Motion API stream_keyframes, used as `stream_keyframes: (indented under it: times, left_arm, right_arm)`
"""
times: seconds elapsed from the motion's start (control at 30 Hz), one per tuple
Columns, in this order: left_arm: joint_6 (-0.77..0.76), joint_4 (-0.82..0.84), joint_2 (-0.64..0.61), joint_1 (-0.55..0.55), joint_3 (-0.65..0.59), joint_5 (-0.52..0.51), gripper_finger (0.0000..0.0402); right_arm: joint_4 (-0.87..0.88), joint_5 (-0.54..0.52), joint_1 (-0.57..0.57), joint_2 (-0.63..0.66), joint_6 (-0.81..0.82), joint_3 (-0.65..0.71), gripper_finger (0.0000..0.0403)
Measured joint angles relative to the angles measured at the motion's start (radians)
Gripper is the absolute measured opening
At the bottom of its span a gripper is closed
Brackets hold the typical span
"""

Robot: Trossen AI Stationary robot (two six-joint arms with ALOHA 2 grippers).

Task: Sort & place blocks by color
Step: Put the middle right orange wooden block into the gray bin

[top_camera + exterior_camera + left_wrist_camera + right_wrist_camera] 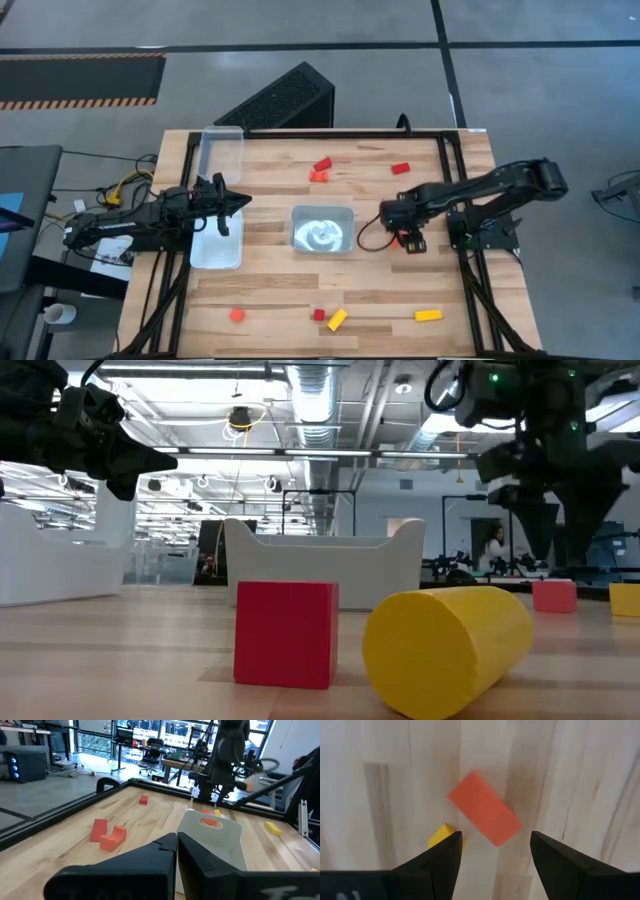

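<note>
Blocks lie scattered on the wooden table [270,290]: an orange-red bar [485,815] and a small yellow piece [441,836] sit directly below the right gripper [492,852], whose jaws are spread wide and hold nothing. The left gripper [238,203], jaws pressed together, hovers over a clear tray [215,250] at the table's left side
</note>
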State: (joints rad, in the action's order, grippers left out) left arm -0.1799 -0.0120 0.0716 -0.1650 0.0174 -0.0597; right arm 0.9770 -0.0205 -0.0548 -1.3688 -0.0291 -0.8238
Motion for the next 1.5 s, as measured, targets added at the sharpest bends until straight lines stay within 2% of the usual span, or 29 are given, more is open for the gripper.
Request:
stream_keyframes:
  times: [0.23, 0.47, 0.57, 0.77, 0.97, 1.07, 1.3, 1.5]
  left_arm:
    - [0.0, 0.0, 0.0, 0.0, 0.0, 0.0, 0.0]
    - [0.0, 0.0, 0.0, 0.0, 0.0, 0.0, 0.0]
    - [0.0, 0.0, 0.0, 0.0, 0.0, 0.0, 0.0]
    - [0.0, 0.0, 0.0, 0.0, 0.0, 0.0, 0.0]
    - [0.0, 0.0, 0.0, 0.0, 0.0, 0.0, 0.0]
    - [0.0, 0.0, 0.0, 0.0, 0.0, 0.0, 0.0]
    - [0.0, 0.0, 0.0, 0.0, 0.0, 0.0, 0.0]
    - [0.0, 0.0, 0.0, 0.0, 0.0, 0.0, 0.0]
  right_arm:
    - [-0.049, -0.091, -0.062, -0.12, -0.059, 0.0, 0.026]
    - [-0.109, -0.087, -0.076, -0.24, -0.058, 0.0, 0.0256]
    - [-0.112, -0.086, -0.076, -0.27, -0.05, -0.003, 0.0234]
    - [-0.113, -0.082, -0.075, -0.237, -0.023, 0.001, 0.0126]
    - [-0.097, -0.087, -0.031, -0.106, 0.072, -0.058, 0.0127]
    - [-0.25, -0.078, -0.02, -0.022, 0.11, -0.07, 0.0127]
    - [-0.797, -0.025, -0.021, 0.088, 0.091, -0.072, 0.0127]
    - [-1.033, -0.004, -0.011, 0.101, -0.003, -0.072, 0.0127]
